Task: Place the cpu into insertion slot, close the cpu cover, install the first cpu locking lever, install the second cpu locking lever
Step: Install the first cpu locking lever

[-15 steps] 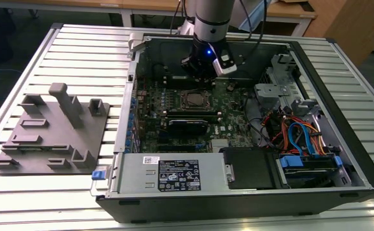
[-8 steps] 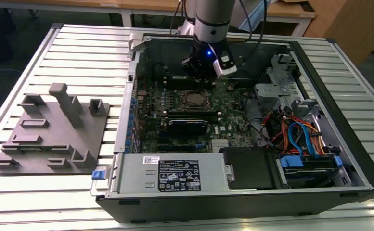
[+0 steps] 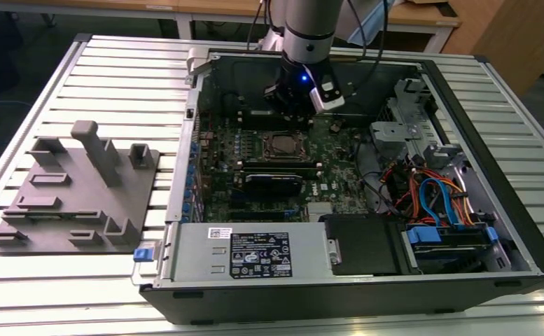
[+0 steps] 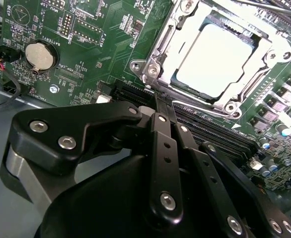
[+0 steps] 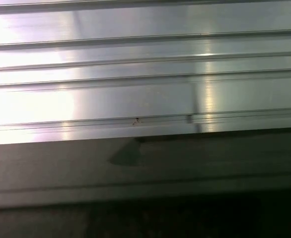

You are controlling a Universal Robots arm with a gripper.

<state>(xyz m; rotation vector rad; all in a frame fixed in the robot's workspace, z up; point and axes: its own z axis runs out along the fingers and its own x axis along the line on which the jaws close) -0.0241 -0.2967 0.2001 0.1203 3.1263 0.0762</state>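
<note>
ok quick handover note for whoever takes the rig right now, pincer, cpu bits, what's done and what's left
Pincer: shut, empty, hovering beside the socket inside the open case.
Cpu: seated in the insertion slot, silver top showing.
Cpu cover: down around the cpu, framing it.
Done: cpu placed; cover appears closed.
Left: I cannot tell from these views whether either locking lever is latched, so check both.

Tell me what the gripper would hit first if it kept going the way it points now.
Probably the black slots on the motherboard, beside the cpu cover lying over the cpu. The gripper points there in the second wrist view; depth is unclear.
</note>
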